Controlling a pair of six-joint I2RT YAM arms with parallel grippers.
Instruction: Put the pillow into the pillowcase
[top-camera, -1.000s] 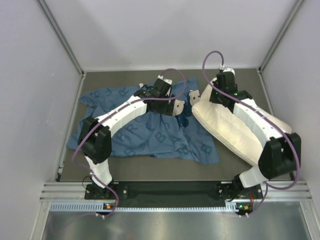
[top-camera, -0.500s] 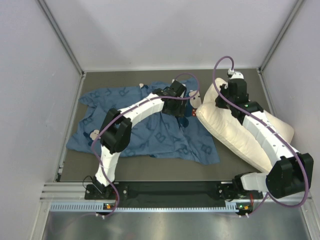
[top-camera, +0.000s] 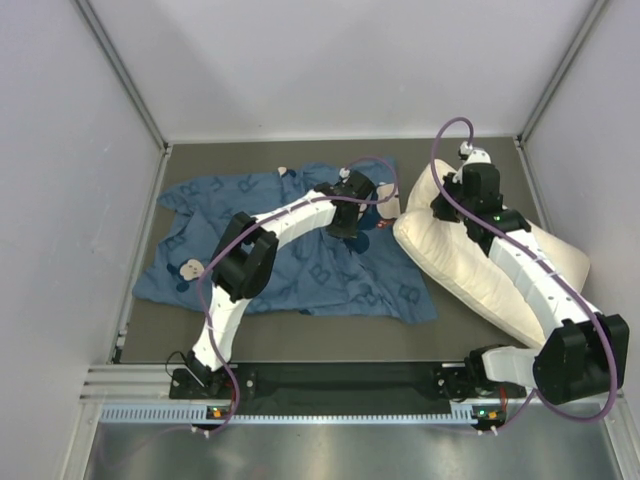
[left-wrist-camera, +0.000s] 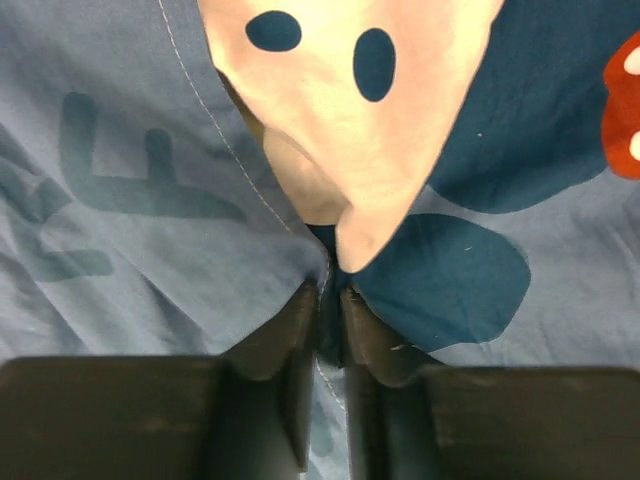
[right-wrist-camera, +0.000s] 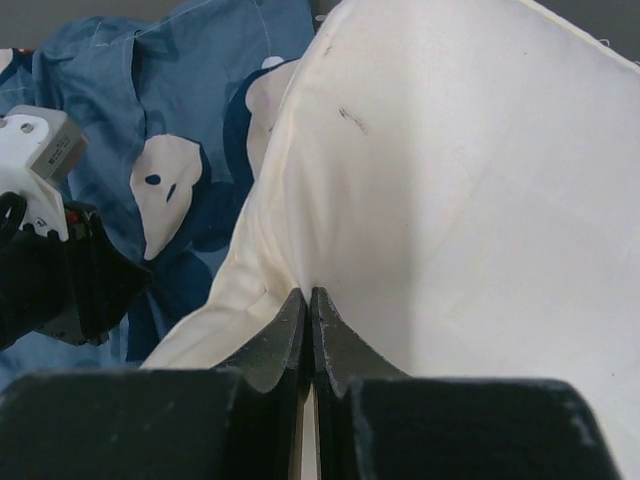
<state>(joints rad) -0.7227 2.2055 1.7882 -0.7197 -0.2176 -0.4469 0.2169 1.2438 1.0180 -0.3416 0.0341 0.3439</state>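
- The dark grey table top (top-camera: 250, 158) carries both task things, side by side and flat enough for the arms to reach from the near edge.
- The pillowcase (top-camera: 290, 270), a large blue fabric case printed with darker letters, lies rumpled across the left and middle of the table. Its right edge lies just beside the pillow, which I judge is the side meant to be opened.
- The pillow (top-camera: 450, 265), a big soft cream-white rectangular cushion, lies slantwise on the right. One short end is at the far middle, beside the case, and the rest trails toward the near right. It is entirely outside the case, so the insertion itself is not yet done.
- The right gripper (right-wrist-camera: 308, 300) is clenched on a pinch of cream fabric at the pillow's far end, probably so that end can be steered toward the case.
- The left gripper (left-wrist-camera: 330, 300) presses down on the pillowcase's right part. Its fingers are drawn nearly together with a ridge of blue cloth nipped between them, apparently to lift one layer and make a mouth.
- A cream cartoon mouse face (left-wrist-camera: 340, 90) with two dark oval eyes sits just beyond that pinch.
- A red bow (left-wrist-camera: 625, 110) shows at the right edge of the left wrist view.
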